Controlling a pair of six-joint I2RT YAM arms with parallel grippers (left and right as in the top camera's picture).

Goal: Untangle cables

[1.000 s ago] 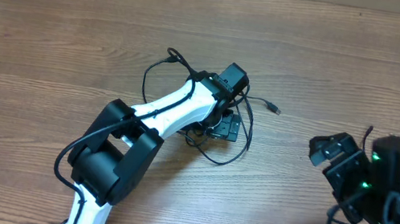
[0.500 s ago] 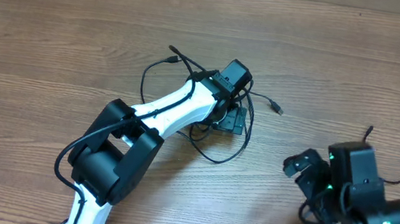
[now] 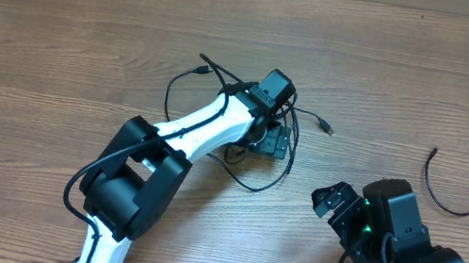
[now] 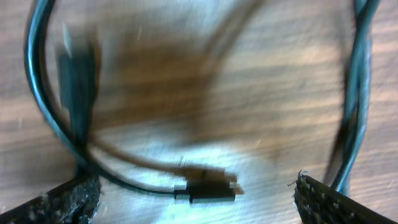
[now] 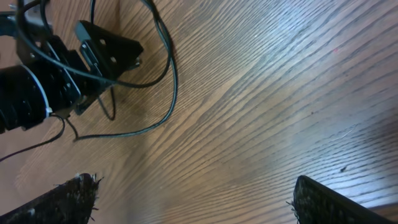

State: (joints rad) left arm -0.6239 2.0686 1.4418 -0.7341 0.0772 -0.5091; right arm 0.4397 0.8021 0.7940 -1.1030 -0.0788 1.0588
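Note:
Thin black cables (image 3: pixel 257 181) lie tangled on the wooden table under my left gripper (image 3: pixel 269 143). One end with a small plug (image 3: pixel 322 124) sticks out to the right. In the left wrist view a small black plug (image 4: pixel 208 191) lies on the wood between my open left fingers (image 4: pixel 196 202), with cable loops (image 4: pixel 43 118) around it. My right gripper (image 3: pixel 337 204) is open and empty, well above bare wood to the right of the tangle. Its wrist view shows the cable loop (image 5: pixel 169 87) and my left gripper (image 5: pixel 102 53) ahead.
A separate thin black cable (image 3: pixel 452 201) lies at the right side of the table. The left arm (image 3: pixel 186 138) stretches diagonally across the middle. The table's far edge runs along the top.
My right arm has moved left and toward the front, uncovering the cable at the right. My left gripper has stayed over the tangle.

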